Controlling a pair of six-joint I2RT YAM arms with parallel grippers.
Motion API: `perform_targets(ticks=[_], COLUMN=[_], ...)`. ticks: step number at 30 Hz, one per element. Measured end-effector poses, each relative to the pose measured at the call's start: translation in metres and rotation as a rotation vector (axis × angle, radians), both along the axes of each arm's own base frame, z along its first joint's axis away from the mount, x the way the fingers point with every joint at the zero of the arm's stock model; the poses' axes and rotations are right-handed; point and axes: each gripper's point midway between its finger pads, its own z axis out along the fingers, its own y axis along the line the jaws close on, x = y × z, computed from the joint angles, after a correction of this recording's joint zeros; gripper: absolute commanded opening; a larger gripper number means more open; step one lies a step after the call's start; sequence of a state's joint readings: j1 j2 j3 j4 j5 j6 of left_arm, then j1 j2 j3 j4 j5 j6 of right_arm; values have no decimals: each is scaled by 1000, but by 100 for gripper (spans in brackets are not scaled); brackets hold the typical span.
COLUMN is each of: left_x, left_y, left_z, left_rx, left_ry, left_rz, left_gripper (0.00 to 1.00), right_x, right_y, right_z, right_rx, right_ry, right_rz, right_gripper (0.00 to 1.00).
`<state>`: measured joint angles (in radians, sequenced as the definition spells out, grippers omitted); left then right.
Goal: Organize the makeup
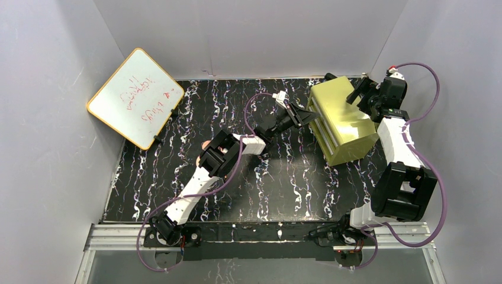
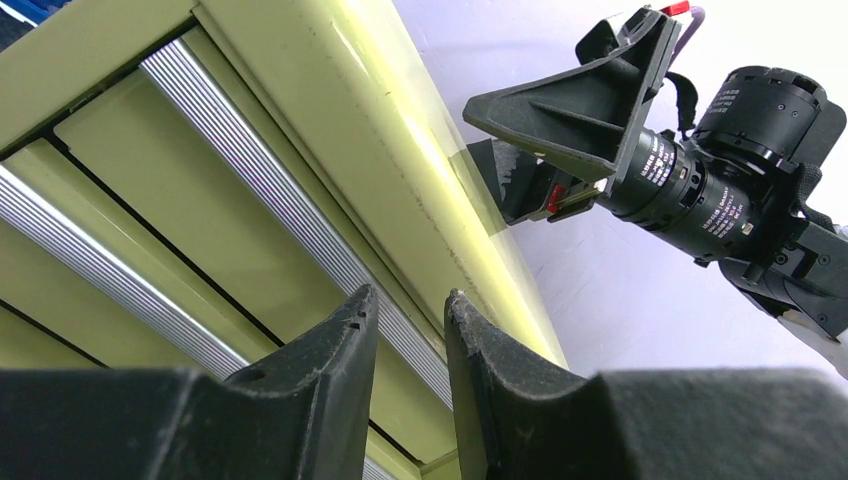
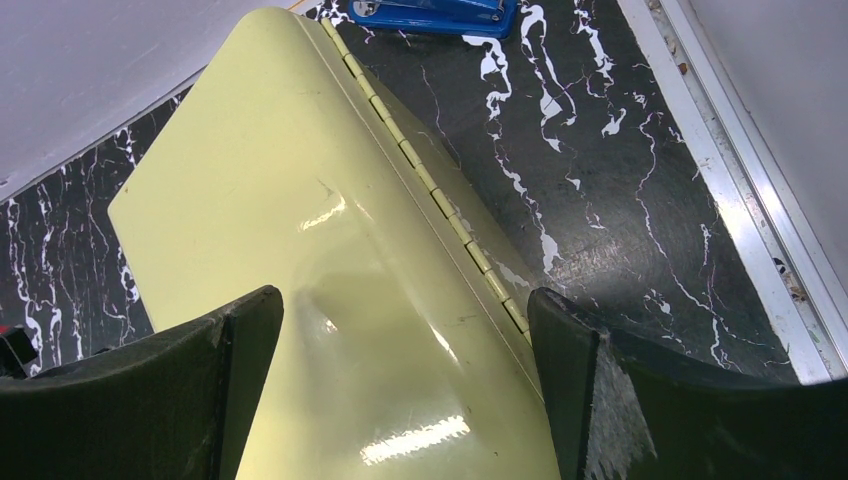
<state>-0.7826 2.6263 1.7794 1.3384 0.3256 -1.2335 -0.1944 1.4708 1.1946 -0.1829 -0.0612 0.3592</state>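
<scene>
**Only a sliver of makeup in sight, both grippers at the box**

All I can make out of the makeup is a pinkish disc (image 1: 205, 144). It lies on the black marbled counter (image 1: 284, 189) left of centre, tucked against the left arm's elbow and mostly hidden by it. The rest of the set I cannot spot from here.

The left arm reaches from the near edge toward the far right corner, where a yellow-green box (image 1: 343, 124) sits at an angle. The left gripper (image 2: 410, 295) is up against the box's drawer front. Its fingers are drawn close, with only a slim gap between them, and a silver drawer rail (image 2: 290, 215) shows through that gap. Whether the tips actually pinch the rail I cannot tell.

The right gripper (image 3: 402, 300) hangs over the far end of the box's glossy lid. It is spread wide and grasps nothing. One finger is above the lid and the other is out past the hinge (image 3: 430, 190) that runs along the lid's edge.

Beyond the box, by the far edge, lies a blue stapler (image 3: 430, 12). At the far left corner a yellow-rimmed whiteboard (image 1: 136, 97) with red scribbles leans on the wall.
</scene>
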Motion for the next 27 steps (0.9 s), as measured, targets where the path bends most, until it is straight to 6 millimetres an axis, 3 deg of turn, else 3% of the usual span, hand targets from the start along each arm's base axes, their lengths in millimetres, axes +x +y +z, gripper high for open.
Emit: perform_targets(ticks=[8, 20, 27], left_x=[4, 7, 11], left_y=[-4, -6, -10], left_z=[-2, -42, -22], left_rx=[-17, 26, -8], left_ry=[6, 59, 30], left_rz=[-5, -3, -3], left_gripper=[31, 31, 30], right_x=[0, 0, 0], right_y=[0, 0, 0], right_z=[0, -3, -3], right_rx=[0, -3, -6], right_ry=[0, -2, -2], right_rz=[1, 3, 5], right_gripper=[100, 100, 100])
